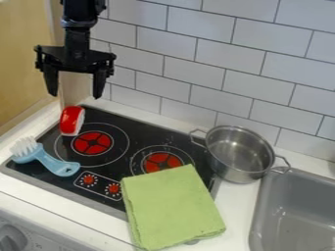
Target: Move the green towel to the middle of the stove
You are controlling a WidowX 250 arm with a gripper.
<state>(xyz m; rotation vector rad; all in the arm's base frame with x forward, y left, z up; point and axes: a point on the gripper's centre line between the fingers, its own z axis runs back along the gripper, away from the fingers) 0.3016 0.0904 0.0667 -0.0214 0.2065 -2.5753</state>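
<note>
Camera view: the black gripper [75,95] hangs at the upper left, pointing down, with its jaws spread wide and nothing between them. Lower in the picture, below the jaws, a red object with a white edge [70,121] sits toward the back left of the black stove [105,117].

The green towel [171,208] lies flat across the stove's front right corner, off the middle. Its upper edge reaches the right burner [160,161], while much of the cloth extends past the stove onto the white counter [232,211].

At the stove's left side lies a light blue brush [56,165], its white bristles toward the left and its handle angled toward the printed control marks. The left burner [91,142] is uncovered. A metal pot [239,153] with two handles stands upright by the stove's right side, near the towel but apart from it. Beyond the pot and towel, a gray sink [294,213] occupies the lower right, and pale tiles [196,73] line the wall behind.
</note>
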